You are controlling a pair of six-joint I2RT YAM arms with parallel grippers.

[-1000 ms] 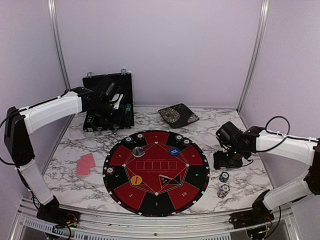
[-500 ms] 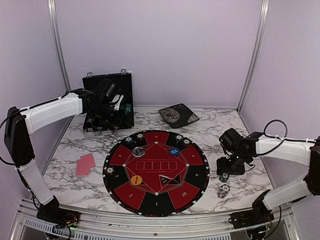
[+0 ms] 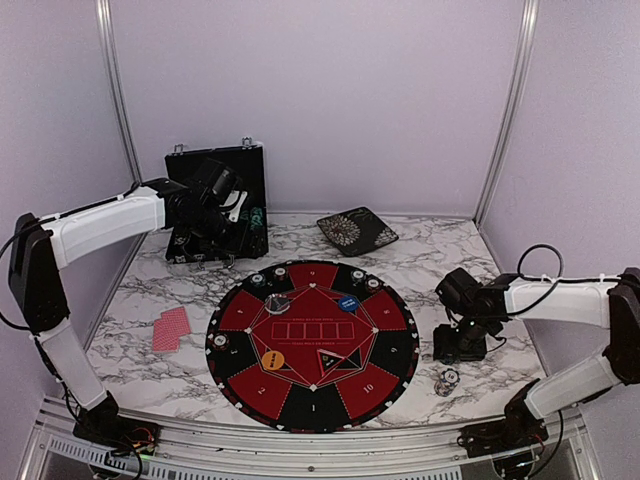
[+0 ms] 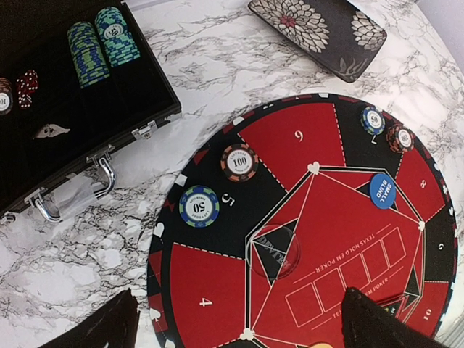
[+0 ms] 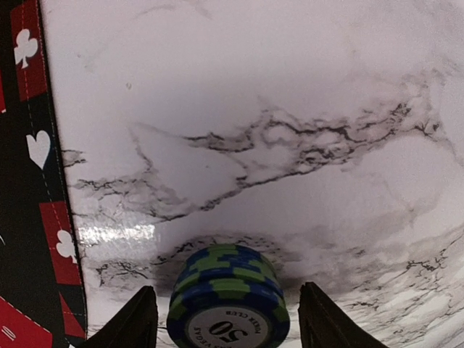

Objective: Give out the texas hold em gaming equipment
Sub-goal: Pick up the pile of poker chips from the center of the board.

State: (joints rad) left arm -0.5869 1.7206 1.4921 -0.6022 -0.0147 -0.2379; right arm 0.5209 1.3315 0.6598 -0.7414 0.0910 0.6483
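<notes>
1. At the upper left of the overhead view, the left claw [image 4: 239,335] hangs wide open and empty over the black hinged case [image 4: 72,116]. It is well apart from the loose chips at the right.
2. Mid-frame, the round mat [image 3: 312,410] carries single chips along its top rim. It also holds a blue small-blind disc [image 4: 382,190] and a clear dealer disc [image 4: 274,250].
3. At the right, the right claw [image 5: 228,326] points down over an upright stack of green-and-blue 50 chips [image 5: 226,286]. The stack's axis is vertical and it stands between the fingers. A sliver of marble tabletop [image 5: 254,109] shows on each side, so the jaws straddle it unclamped and hold nothing. This arm is plainly the nearer one.
4. Overhead, the right claw hides that stack, and only a second chip stack [image 3: 446,381] shows just below it. The left wrist view alone makes the chip values on the mat readable. The right wrist view alone shows how well the stack is centred.
</notes>
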